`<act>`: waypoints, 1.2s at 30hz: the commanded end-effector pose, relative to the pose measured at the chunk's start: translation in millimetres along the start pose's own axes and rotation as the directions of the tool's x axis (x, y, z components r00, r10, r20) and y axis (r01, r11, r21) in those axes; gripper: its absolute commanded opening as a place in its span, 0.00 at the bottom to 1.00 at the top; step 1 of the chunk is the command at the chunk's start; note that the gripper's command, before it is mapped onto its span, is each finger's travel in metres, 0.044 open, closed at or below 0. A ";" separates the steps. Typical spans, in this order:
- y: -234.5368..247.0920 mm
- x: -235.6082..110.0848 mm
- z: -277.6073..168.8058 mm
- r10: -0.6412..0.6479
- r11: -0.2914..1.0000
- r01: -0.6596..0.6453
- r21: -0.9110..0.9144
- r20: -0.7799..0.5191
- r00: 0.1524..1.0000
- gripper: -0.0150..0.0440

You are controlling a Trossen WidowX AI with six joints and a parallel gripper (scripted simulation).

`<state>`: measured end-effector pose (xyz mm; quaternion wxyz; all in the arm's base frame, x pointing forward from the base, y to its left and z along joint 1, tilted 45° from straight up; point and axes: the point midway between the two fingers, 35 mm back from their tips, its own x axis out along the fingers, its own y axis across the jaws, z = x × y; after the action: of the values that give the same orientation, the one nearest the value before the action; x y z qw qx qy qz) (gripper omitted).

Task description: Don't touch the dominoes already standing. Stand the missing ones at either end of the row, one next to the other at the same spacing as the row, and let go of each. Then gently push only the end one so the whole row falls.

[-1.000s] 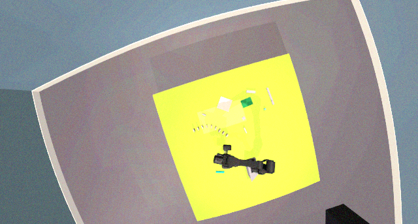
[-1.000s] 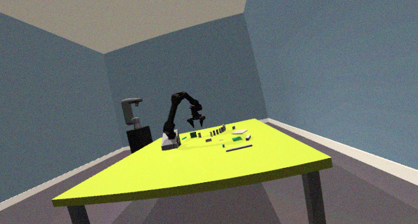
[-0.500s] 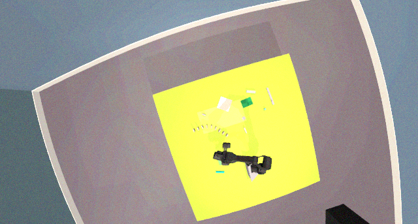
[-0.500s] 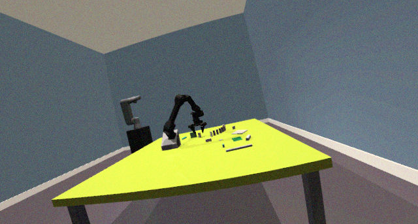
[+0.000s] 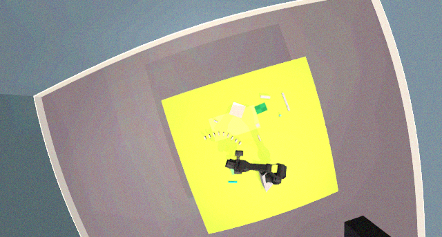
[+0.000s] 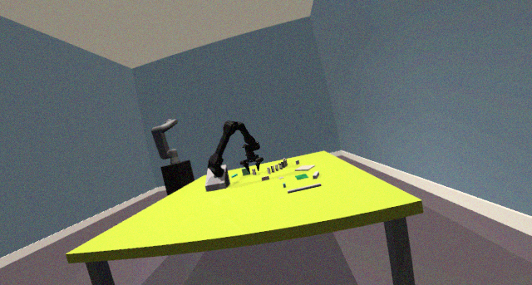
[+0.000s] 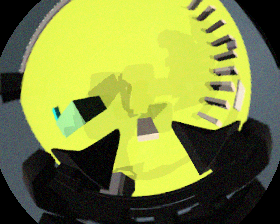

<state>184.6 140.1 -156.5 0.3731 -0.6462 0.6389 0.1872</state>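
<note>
The top view looks straight down from high above the square yellow-green table [image 5: 293, 182]; the exterior view stands far off beyond one corner, facing the room's corner; the wrist view looks down between the jaws, close; all share the table.

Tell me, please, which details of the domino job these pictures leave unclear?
- Row of standing dominoes: too small in the top view to judge spacing.
- Loose domino between the open gripper: the blurred wrist view hides whether a finger touches it.
- Row's far end: dominoes overlap in the exterior view.
</note>
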 end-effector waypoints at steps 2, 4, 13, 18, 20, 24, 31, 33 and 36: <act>0.2 2.7 0.0 -0.004 1.000 0.004 -0.007 -0.003 1.000 0.73; 0.2 2.7 0.0 -0.004 1.000 0.004 -0.007 -0.003 1.000 0.64; 0.2 2.7 0.0 -0.004 1.000 0.004 -0.007 -0.003 1.000 0.44; 0.2 2.7 0.0 -0.004 1.000 0.004 -0.007 -0.003 1.000 0.44; -0.8 -7.4 2.3 -0.003 1.000 0.003 -0.007 -0.002 1.000 0.44; -2.7 -72.2 8.2 0.001 1.000 -0.001 -0.006 0.002 1.000 0.44; 1.8 -133.5 0.7 0.004 1.000 -0.004 -0.004 0.000 1.000 0.44; 1.8 -133.5 0.7 0.004 1.000 -0.004 -0.004 0.000 1.000 0.44; 1.8 -133.5 0.7 0.004 1.000 -0.004 -0.004 0.000 1.000 0.44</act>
<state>169.6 229.0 -68.6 0.3698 -0.6492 0.6365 0.1913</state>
